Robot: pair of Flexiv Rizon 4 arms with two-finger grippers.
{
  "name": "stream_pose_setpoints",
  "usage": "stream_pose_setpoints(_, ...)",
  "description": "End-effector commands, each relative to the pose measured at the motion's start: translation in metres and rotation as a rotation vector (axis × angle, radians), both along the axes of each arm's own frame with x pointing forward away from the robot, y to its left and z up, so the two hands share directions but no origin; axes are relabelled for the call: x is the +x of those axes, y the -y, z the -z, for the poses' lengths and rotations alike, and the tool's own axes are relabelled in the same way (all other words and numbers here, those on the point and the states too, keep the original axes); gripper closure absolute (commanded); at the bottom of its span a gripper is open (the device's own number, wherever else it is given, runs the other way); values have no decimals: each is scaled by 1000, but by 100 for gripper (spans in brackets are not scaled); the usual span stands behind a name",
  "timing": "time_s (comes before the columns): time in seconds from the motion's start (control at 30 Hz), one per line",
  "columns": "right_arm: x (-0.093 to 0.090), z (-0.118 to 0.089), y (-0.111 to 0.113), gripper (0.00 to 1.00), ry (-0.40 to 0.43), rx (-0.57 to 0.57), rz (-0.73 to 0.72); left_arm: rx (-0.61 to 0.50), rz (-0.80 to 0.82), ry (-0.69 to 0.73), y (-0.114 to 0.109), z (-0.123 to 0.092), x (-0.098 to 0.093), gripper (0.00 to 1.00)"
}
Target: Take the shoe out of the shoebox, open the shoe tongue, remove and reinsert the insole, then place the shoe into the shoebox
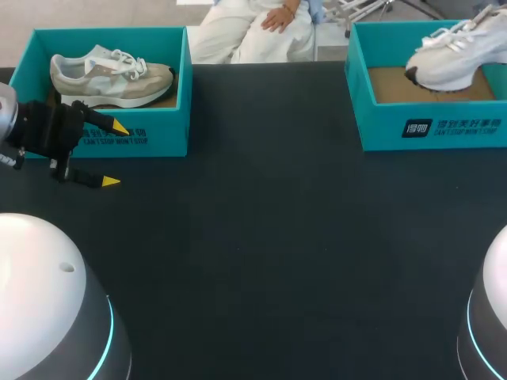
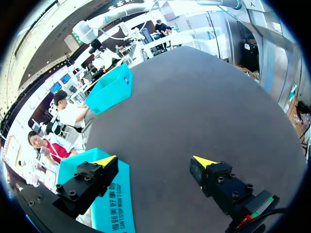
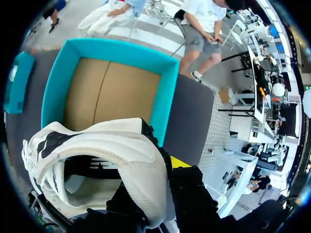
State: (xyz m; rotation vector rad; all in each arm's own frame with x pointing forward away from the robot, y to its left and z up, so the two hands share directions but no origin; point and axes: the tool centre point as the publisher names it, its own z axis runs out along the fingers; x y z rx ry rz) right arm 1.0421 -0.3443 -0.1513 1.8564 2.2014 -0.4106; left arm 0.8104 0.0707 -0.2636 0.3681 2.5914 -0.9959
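A white shoe (image 3: pixel 112 150) hangs tilted over the right teal shoebox (image 3: pixel 165 87), whose brown cardboard floor lies bare beneath it. My right gripper (image 3: pixel 163 167) is shut on the shoe's heel collar, and only one yellow tip shows outside the shoe. In the head view the white shoe (image 1: pixel 455 55) sits high in the right shoebox (image 1: pixel 432 127); the right gripper itself is out of that view. My left gripper (image 1: pixel 115 154) stands open and holds nothing, just in front of the left shoebox (image 1: pixel 158 134), which contains a beige and grey shoe (image 1: pixel 111 75).
In the left wrist view, the left gripper (image 2: pixel 155 162) has one finger over the printed wall of the left shoebox (image 2: pixel 109 204). The right shoebox (image 2: pixel 111 90) sits far across the dark tabletop (image 1: pixel 269 237). White arm bases (image 1: pixel 47 301) fill the near corners.
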Motion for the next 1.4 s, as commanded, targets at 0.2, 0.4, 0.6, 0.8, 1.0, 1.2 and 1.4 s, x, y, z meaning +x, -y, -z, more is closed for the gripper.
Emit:
stream_pose_setpoints(0.2, 8, -3, 0, 100, -4, 5, 81, 3, -1, 0, 0, -1, -1, 0)
stream_pose_setpoints(0.4, 8, -3, 0, 100, -4, 5, 81, 3, -1, 0, 0, -1, -1, 0)
stream_pose_setpoints(0.6, 3, 4, 8, 100, 112, 22, 291, 3, -1, 0, 0, -1, -1, 0)
stream_pose_setpoints(0.8, 0, 10, 9, 100, 173, -24, 369, 3, -1, 0, 0, -1, -1, 0)
stream_pose_setpoints(1.0, -1, 16, 9, 100, 200, -48, 371, 3, -1, 0, 0, -1, -1, 0)
stream_pose_setpoints(1.2, -1, 16, 9, 100, 200, -48, 371, 3, -1, 0, 0, -1, -1, 0)
stream_pose_setpoints(1.4, -1, 16, 9, 100, 200, -48, 371, 3, -1, 0, 0, -1, -1, 0)
